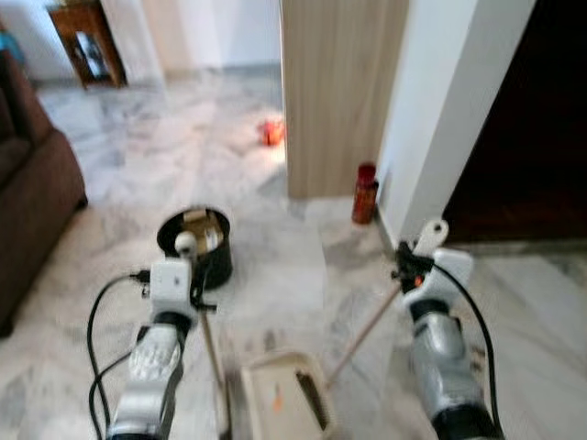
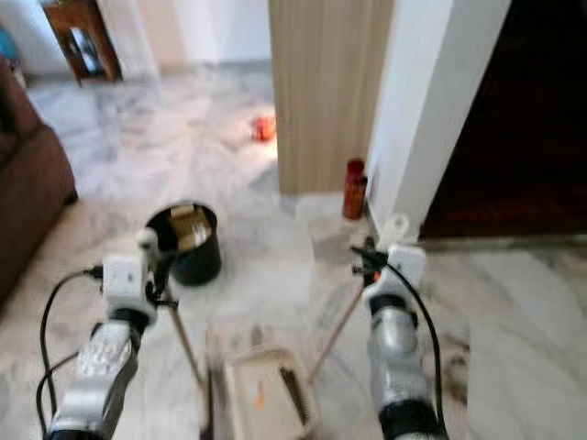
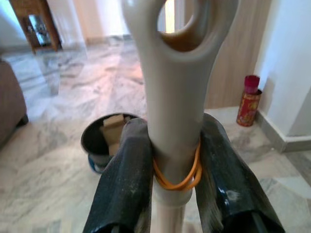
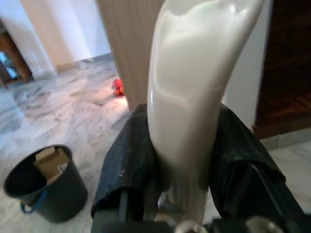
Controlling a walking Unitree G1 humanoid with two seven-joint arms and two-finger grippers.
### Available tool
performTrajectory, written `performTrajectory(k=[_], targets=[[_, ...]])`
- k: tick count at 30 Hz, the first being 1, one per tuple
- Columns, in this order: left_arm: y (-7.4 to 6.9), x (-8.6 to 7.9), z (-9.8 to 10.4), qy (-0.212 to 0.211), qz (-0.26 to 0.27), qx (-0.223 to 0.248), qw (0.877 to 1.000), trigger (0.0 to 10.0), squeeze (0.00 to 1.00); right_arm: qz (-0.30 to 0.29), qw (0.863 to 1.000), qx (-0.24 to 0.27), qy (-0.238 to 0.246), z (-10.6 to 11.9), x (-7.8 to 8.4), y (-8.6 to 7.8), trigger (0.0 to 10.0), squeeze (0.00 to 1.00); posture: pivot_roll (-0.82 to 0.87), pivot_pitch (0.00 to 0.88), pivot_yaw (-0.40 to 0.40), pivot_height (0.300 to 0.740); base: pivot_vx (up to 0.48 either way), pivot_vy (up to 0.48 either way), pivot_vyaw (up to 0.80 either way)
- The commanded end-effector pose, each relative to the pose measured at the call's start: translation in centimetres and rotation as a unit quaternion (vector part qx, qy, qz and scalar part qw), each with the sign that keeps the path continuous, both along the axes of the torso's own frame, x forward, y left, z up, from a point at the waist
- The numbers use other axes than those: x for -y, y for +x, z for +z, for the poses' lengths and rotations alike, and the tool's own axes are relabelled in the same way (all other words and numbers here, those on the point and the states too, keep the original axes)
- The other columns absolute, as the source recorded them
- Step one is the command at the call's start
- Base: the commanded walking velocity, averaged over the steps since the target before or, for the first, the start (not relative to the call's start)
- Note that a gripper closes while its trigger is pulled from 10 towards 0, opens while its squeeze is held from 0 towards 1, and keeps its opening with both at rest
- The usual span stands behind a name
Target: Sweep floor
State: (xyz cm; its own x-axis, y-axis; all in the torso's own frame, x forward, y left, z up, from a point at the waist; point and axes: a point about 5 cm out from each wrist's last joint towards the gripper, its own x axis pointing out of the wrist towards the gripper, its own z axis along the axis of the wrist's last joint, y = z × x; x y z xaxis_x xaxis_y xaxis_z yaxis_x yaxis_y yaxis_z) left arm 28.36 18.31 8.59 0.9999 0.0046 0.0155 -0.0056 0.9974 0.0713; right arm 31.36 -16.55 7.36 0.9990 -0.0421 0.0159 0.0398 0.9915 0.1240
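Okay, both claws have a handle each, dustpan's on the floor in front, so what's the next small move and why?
Probably tip the dustpan over the black bucket: the right claw grips its handle, debris sits in the pan, and the bucket stands just ahead.

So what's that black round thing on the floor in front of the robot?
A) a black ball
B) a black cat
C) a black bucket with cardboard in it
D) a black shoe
C: the black bucket stands open on the marble floor with a piece of cardboard sticking up inside it.
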Motion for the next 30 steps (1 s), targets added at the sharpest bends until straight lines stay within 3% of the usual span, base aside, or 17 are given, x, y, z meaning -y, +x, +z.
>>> performTrajectory(k=[1, 30], targets=[[0.30, -0.16, 1.02, 0.010, 0.003, 0.021, 1.000, 10.0, 0.00, 0.001, 1.000, 0.023, 0.018, 0.99, -0.44, 0.45, 10.0, 0.00, 0.14, 0.000, 0.043, 0.740, 0.000, 0.341, 0.00], [0.13, -0.25, 1.01, 0.012, 0.007, 0.020, 1.000, 10.0, 0.00, 0.016, 0.999, 0.023, 0.019, 1.02, -1.07, 0.47, 10.0, 0.00, 0.15, 0.000, 0.041, 0.740, 0.000, 0.341, 0.00]])
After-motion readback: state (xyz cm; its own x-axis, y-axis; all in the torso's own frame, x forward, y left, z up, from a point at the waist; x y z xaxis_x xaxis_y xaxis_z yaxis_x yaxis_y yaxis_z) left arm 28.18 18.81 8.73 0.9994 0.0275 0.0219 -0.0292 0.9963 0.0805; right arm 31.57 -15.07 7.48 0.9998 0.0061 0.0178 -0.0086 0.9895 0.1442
